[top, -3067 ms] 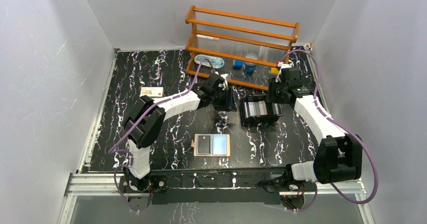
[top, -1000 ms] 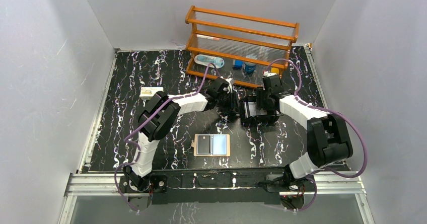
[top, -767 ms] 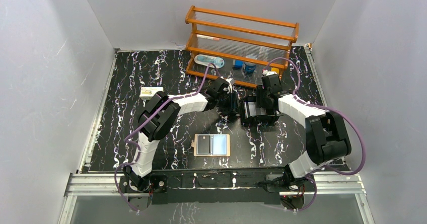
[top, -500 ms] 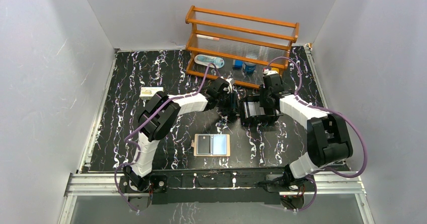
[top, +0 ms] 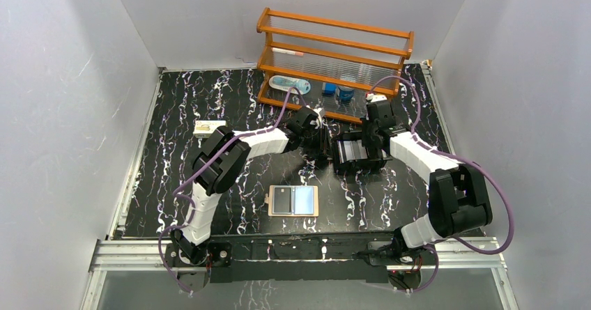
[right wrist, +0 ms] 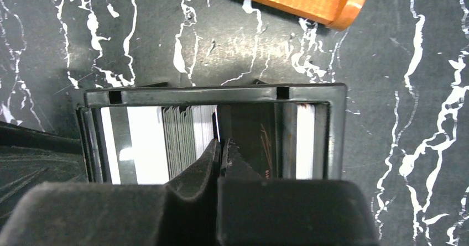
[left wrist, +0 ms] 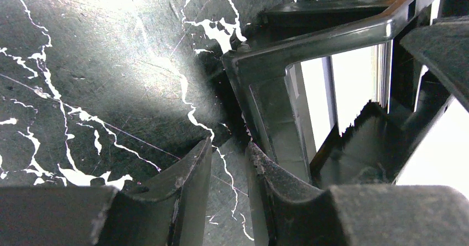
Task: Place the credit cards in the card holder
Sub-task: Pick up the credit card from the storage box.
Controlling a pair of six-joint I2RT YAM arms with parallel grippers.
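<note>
Light blue card point(top: 304, 200): on the tan wallet point(top: 281, 200), nearer me than both hands.
Left gripper point(left wrist: 229, 145): fingers a slit apart, empty, beside the card holder point(left wrist: 309, 41).
Right gripper point(right wrist: 221, 145): fingers pressed together inside the holder; whether they pinch a card, I cannot tell.
Yellowish card point(top: 203, 127): flat, well left of my left hand.
Wooden rack point(top: 334, 45): beyond both hands.

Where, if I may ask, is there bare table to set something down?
Bare: the far-left corner beside the wooden rack, and the patch right of the tan wallet. Crowded: around the card holder.
</note>
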